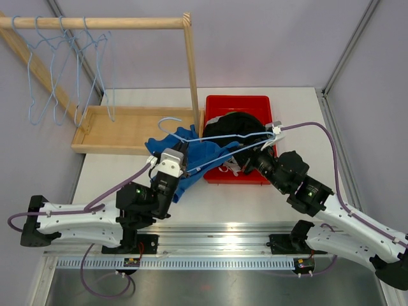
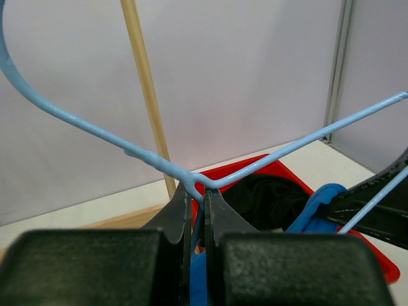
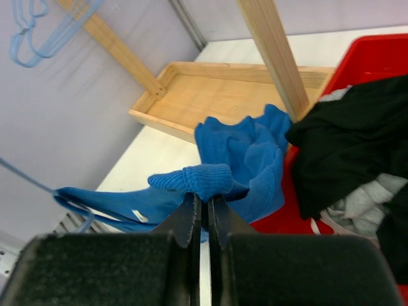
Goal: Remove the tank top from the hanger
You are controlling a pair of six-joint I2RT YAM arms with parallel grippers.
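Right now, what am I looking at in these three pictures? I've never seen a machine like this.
These are two robot arms bolted to a table, each ending in a two-finger claw. The wide picture is taken from above and behind them; the other two come from small cameras on each wrist. The left gripper is shut on a light blue hanger, near the point where its wires meet. The right gripper pinches a blue tank top, which is draped between the arms. Behind them sit a red bin holding dark clothes, a wooden tray, and a wooden rack with spare hangers.
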